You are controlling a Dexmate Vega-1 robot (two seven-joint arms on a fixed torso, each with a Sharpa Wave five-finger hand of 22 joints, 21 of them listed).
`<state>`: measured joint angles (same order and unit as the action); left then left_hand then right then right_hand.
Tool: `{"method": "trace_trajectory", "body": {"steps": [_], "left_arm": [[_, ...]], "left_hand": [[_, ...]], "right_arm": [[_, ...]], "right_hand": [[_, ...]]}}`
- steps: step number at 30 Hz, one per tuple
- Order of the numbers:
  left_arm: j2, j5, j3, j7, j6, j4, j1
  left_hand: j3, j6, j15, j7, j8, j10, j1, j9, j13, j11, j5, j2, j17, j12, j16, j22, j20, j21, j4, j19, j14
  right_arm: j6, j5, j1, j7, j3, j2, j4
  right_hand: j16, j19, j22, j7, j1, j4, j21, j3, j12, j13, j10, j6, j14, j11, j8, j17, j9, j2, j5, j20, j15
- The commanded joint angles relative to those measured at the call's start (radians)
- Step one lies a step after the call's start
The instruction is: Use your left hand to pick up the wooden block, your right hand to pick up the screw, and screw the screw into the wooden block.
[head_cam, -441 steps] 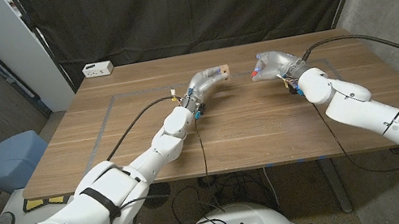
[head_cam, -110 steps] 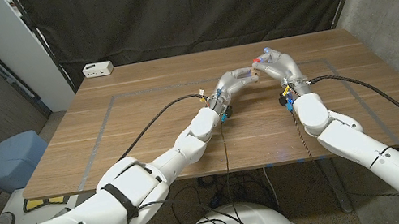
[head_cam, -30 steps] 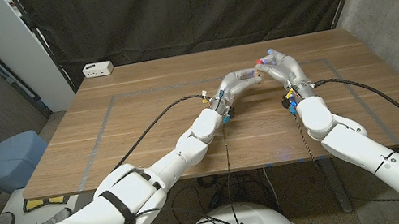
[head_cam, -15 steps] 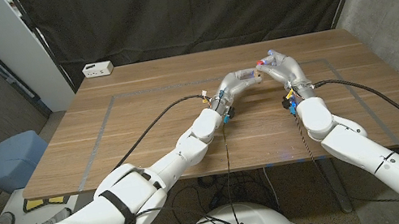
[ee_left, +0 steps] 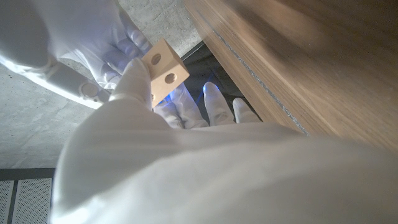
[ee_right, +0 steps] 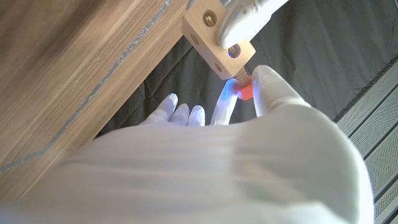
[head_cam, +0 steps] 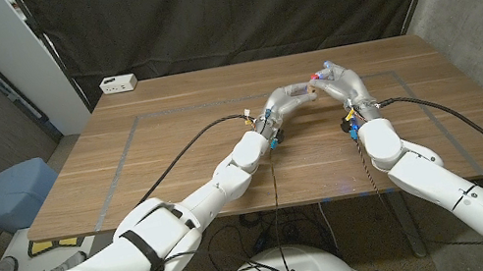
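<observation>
Table [head_cam: 176, 157]: both arms reach in over its far middle, hands meeting above the surface.

Left hand [head_cam: 290, 97]: closed around the wooden block [head_cam: 311, 92], which sticks out past its fingertips toward the right hand. In the left wrist view the block [ee_left: 163, 70] is pinched at the fingertips, two holes facing the camera.

Right hand [head_cam: 336, 79]: directly opposite the left hand, fingertips nearly touching it. Thumb and one finger pinch the red head of the screw [ee_right: 243, 89]; other fingers are loosely extended beside it, holding nothing.

Screw: shaft sits in the face of the block [ee_right: 219, 38] nearest the right hand, red head just off the wood. How deep it goes can't be told.
</observation>
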<state>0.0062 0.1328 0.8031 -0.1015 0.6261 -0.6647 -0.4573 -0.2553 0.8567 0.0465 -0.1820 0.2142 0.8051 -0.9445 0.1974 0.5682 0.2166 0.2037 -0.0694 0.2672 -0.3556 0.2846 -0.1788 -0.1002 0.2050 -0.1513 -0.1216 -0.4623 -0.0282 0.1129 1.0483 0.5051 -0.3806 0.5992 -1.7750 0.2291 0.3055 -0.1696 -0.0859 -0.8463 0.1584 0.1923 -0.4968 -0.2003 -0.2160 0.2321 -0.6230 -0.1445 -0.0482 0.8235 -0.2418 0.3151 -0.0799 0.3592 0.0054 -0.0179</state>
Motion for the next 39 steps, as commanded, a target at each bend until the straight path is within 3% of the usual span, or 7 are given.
{"method": "trace_trajectory", "body": {"steps": [1,39], "left_arm": [[0.007,-0.002,0.0,-0.002,-0.006,-0.017,-0.006],[-0.004,0.002,0.0,0.001,-0.005,0.004,0.002]], "left_hand": [[-0.007,0.011,0.118,0.002,0.005,0.006,-0.006,0.006,0.005,0.0,0.005,-0.013,0.002,-0.002,-0.001,-0.006,0.002,0.003,0.004,-0.008,-0.01],[-0.008,0.007,0.117,0.004,0.003,0.006,-0.007,0.006,0.008,0.0,0.005,-0.015,0.003,0.001,-0.003,-0.006,0.001,0.004,0.004,-0.01,-0.011]], "right_arm": [[-0.001,0.003,0.002,0.004,-0.002,-0.006,0.004],[-0.002,0.008,0.003,-0.01,-0.003,0.004,0.01]], "right_hand": [[0.001,0.007,-0.003,-0.003,0.001,0.001,0.002,0.005,-0.002,-0.005,-0.004,0.005,-0.005,0.004,0.006,-0.001,0.002,0.008,0.01,-0.001,0.002],[-0.002,0.003,-0.003,-0.006,0.012,0.0,0.001,0.009,0.001,-0.005,-0.013,0.043,-0.001,0.012,0.0,0.0,-0.008,0.0,0.012,0.001,0.005]]}}
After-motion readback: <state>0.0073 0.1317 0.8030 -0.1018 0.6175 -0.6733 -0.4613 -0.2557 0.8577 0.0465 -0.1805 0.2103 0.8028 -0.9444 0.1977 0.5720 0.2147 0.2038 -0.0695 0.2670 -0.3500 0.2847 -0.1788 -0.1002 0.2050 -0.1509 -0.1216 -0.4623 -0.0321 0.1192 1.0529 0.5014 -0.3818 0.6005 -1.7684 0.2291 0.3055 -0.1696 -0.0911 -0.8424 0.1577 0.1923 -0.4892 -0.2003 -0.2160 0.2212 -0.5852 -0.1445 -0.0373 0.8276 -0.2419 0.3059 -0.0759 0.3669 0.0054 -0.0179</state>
